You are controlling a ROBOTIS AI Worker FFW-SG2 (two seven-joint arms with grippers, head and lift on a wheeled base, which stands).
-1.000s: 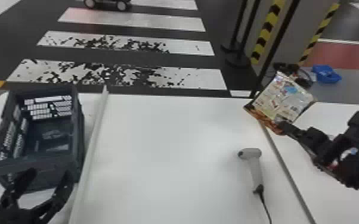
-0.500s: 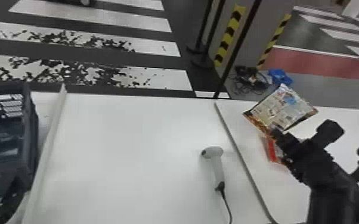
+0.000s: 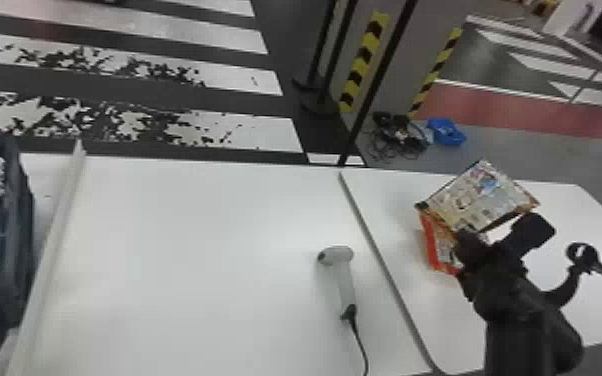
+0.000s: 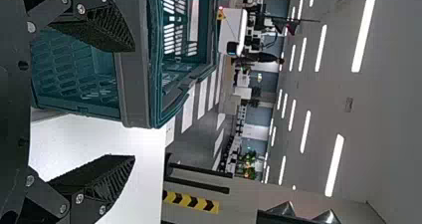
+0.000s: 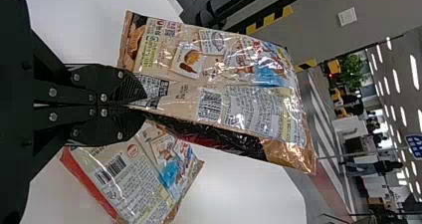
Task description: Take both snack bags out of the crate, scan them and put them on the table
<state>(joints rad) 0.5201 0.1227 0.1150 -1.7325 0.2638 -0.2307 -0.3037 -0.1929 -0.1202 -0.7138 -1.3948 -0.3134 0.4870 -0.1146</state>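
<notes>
Lowering the held snack bag (image 5: pixel 239 79) seems to be the step in hand. It is pinched near one edge by the right hand (image 5: pixel 137 103), over the right part of the table (image 3: pixel 442 315). The red-edged bag (image 5: pixel 134 184) is seen lying on the table close below. Whether the scan is done cannot be told; a barcode (image 5: pixel 210 105) is exposed on the held bag. If it is unread, that face should be turned to the scanner (image 3: pixel 346 285) first. Otherwise: bag to be shifted sideways off the other one, tilted flat, brought down slowly, released only once its underside is supported. Grip is at the edge, so sagging or swinging is likely; the film may slide if it is rushed. Second bag could be nudged or covered. Left hand (image 4: pixel 133 104) is placed by the crate (image 4: pixel 135 87), fingers spread, nothing gripped.

Surface: white, smooth, slightly glossy, so bags may slip a bit. It is crossed by a dark seam (image 3: pixel 385 270) between scanner and bags; a pale bar (image 3: pixel 54 250) is set beside the crate. Scanner cord (image 3: pixel 360 345) is run toward the near edge.

Room: dark floor painted with white stripes (image 3: pixel 205 35); a blue tub (image 3: pixel 447 132) and tangled cables (image 3: pixel 397 137) are left beyond the table. Long lights (image 4: pixel 335 164) are mounted on the ceiling.
</notes>
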